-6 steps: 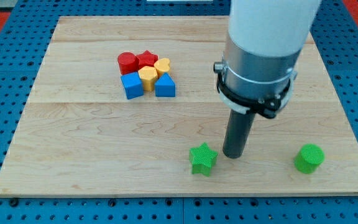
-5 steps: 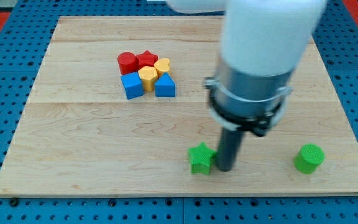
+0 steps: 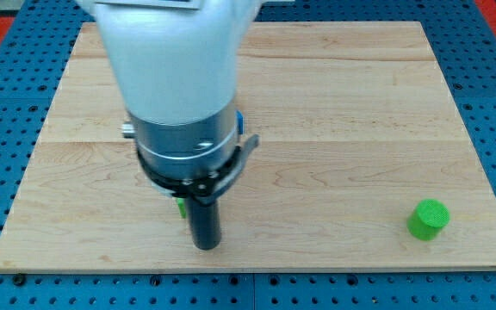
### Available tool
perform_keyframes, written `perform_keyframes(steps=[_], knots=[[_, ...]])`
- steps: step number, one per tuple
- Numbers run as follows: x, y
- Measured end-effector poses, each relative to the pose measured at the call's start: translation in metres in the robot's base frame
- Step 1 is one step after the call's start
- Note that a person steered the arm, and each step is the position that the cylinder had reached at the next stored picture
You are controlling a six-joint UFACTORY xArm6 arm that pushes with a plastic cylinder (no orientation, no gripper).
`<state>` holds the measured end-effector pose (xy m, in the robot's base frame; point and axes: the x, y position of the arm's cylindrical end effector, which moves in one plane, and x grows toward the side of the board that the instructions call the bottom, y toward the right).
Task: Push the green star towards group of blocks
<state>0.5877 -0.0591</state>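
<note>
I am moving my tip beside the green star, apparently touching. My rod, a gripless end effector, is grasping nothing; I am aiming straight down in front of the mostly hidden group.

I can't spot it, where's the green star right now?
Mostly hidden: a green star sliver shows low on the board, view's left of centre, just left of my tip.

- No text, label, brand, number or sign can be read anywhere in this view.
- The wooden board carries only plain grain.
- The green cylinder, at four o'clock on the board, is unmarked.
</note>
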Motion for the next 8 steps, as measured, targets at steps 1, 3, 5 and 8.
perform_keyframes(steps=[1, 3, 5, 8], knots=[[-0.017, -0.021], [-0.044, -0.011], [-0.096, -0.003], [-0.135, -0.006]])
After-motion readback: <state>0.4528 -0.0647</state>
